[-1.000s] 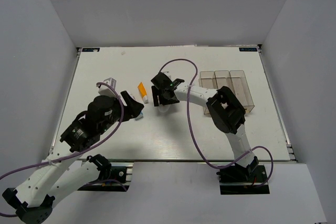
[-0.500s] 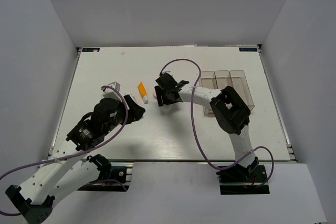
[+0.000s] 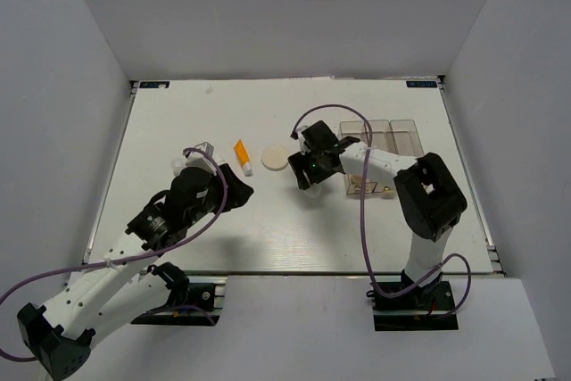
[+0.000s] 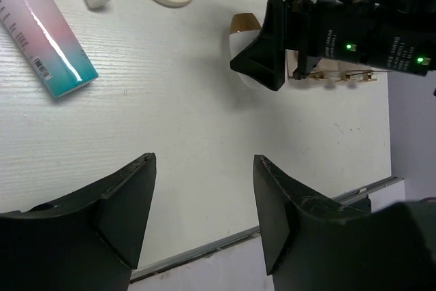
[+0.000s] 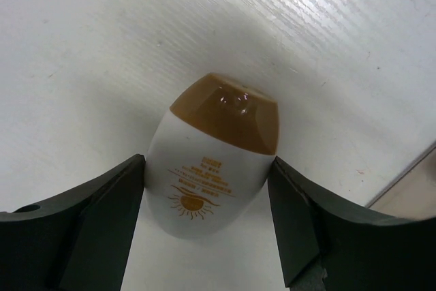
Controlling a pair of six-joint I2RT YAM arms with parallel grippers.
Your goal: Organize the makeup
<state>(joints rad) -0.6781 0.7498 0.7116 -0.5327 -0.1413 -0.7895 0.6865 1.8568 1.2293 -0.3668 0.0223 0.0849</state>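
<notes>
Grips white oval bottle (image 5: 208,168), brown cap, in right gripper (image 3: 305,171), just left of clear box (image 3: 406,144). Shows beige sponges (image 3: 361,186) in box's leftmost compartment, near end. Has left gripper (image 4: 204,161) open, holding nothing. Leaves round compact (image 3: 276,159), orange tube (image 3: 241,153) and pink-blue tube (image 4: 44,39) loose on table (image 3: 178,113), left of bottle.

Bright, even light is pouring from overhead, laying soft shadows toward the near edge of the table (image 3: 285,234). Glare is streaking the white-pink-blue tube (image 4: 42,32); the wrist views' bottom edges are perhaps blurring.
</notes>
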